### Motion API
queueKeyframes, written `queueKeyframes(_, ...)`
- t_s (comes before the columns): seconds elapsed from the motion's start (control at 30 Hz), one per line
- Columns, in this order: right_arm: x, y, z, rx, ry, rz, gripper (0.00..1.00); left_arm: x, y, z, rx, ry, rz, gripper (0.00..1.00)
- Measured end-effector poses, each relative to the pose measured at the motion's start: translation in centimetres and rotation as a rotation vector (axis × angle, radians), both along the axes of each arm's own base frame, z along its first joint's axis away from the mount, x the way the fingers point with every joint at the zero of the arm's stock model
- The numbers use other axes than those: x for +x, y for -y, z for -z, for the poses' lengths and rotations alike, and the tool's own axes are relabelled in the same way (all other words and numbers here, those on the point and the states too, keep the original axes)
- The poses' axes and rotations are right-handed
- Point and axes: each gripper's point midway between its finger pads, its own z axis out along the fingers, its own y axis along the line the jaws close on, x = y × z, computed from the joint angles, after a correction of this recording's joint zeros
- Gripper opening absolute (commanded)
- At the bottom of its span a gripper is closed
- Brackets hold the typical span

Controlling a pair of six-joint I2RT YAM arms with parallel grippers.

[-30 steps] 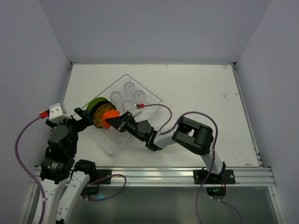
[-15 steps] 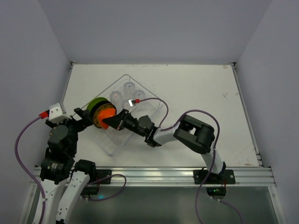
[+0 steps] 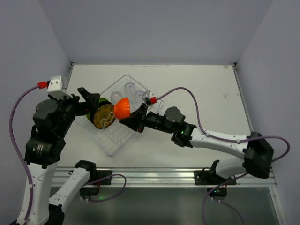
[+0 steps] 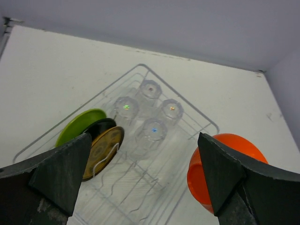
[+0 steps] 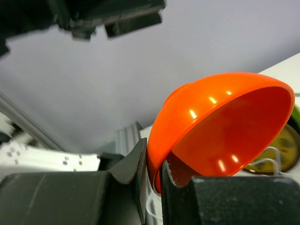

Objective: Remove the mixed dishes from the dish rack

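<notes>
- Orange-red bowl (image 3: 123, 108) is pinched at its rim by the right gripper (image 5: 153, 174) and held lifted above the dish rack (image 3: 158, 100); it is not yet set down.
- Nothing is held by the left gripper (image 4: 143, 168), which is spread wide.
- To be unloaded: the plates (image 4: 79, 125) and four tumblers (image 4: 152, 131), all seated in the rack.

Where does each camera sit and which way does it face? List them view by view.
Top external: above and behind, looking down on table, dish rack, both arms.
Left wrist: on the left arm, looking down through the open left tool at the tumblers.
Right wrist: on the right arm, looking along the right tool shut on the orange bowl.
Shared: the bowl shows in all three.
</notes>
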Motion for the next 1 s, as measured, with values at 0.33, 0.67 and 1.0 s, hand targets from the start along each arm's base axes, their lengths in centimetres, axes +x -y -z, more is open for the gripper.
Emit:
queueKeyframes(0.33,-2.1,11.0,3.6,-0.519,0.201,0.185,0.00,1.2,9.2,-1.8,-0.096,-0.085,0.491,1.00)
queueKeyframes(0.67,-4.1,21.3,14.6,-1.213,0.198,0.246,0.00,1.0,23.5,6.3,-0.006,-0.415,0.831,1.00)
queueKeyframes(1.0,-5.3,24.2,14.7,-1.298,0.401,0.202,0.00,-1.4,32.9,9.3,0.066,-0.521,1.004,1.00)
